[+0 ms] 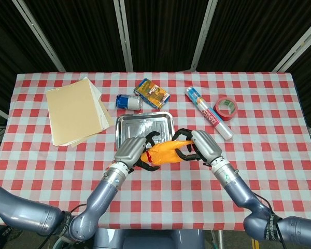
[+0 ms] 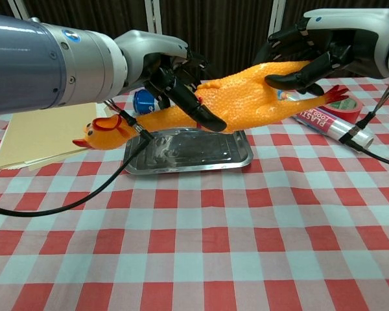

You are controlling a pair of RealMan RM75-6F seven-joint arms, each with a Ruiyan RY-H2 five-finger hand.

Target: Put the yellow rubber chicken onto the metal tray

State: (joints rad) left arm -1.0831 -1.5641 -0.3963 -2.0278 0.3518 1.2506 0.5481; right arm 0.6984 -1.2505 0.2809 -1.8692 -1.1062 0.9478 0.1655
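Observation:
The yellow rubber chicken (image 2: 243, 95) hangs in the air, tilted with its head (image 2: 105, 134) down at the left and its red feet up at the right. My left hand (image 2: 175, 74) grips its neck and chest. My right hand (image 2: 314, 48) holds its rear end near the legs. From above, the chicken (image 1: 165, 151) shows between the left hand (image 1: 129, 151) and the right hand (image 1: 203, 145), just in front of the metal tray (image 1: 125, 125). In the chest view the tray (image 2: 236, 155) lies empty beneath the chicken's neck.
Behind the tray lie a blue can (image 1: 129, 101) and a small colourful box (image 1: 152, 93). A pile of beige folders (image 1: 75, 110) lies to the left. To the right are a long tube (image 1: 208, 112) and a red tape roll (image 1: 226, 108).

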